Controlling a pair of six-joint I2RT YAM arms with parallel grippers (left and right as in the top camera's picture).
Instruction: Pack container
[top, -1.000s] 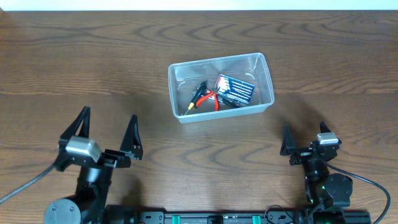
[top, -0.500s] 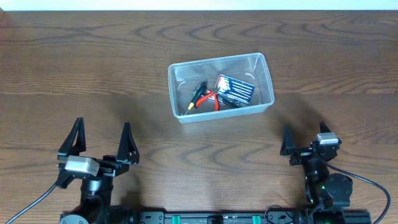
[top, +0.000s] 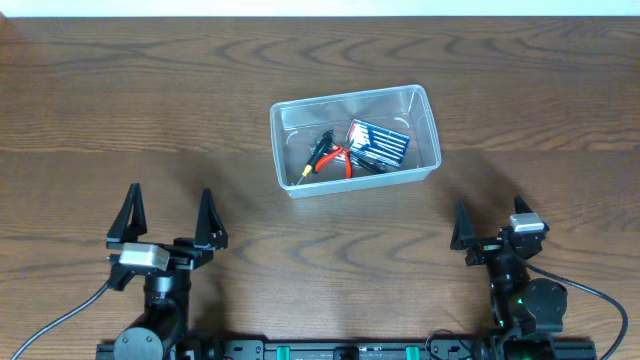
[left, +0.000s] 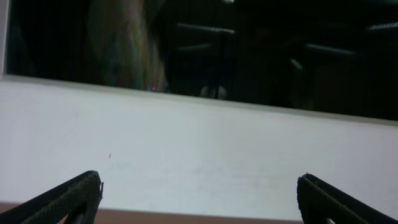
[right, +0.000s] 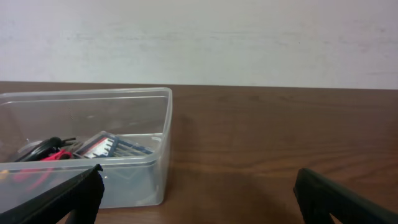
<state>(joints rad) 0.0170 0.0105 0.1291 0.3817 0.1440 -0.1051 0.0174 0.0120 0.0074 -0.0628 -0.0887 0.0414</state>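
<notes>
The container (top: 292, 118) sits mid-table (top: 120, 90), nearer the far edge than the front one, and holds red-handled pliers (top: 337, 158) and a dark striped pack (top: 380, 143). The left gripper (top: 170, 192), jaws wide and empty, stands by the front edge, with the container well ahead to its right. The right gripper (top: 488, 205), equally wide and empty, has the container ahead to its left.

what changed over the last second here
The left pincer drew back a little toward its base and squared up, open and empty throughout. The right pincer, also open, the container and the tools in it stayed put.
</notes>
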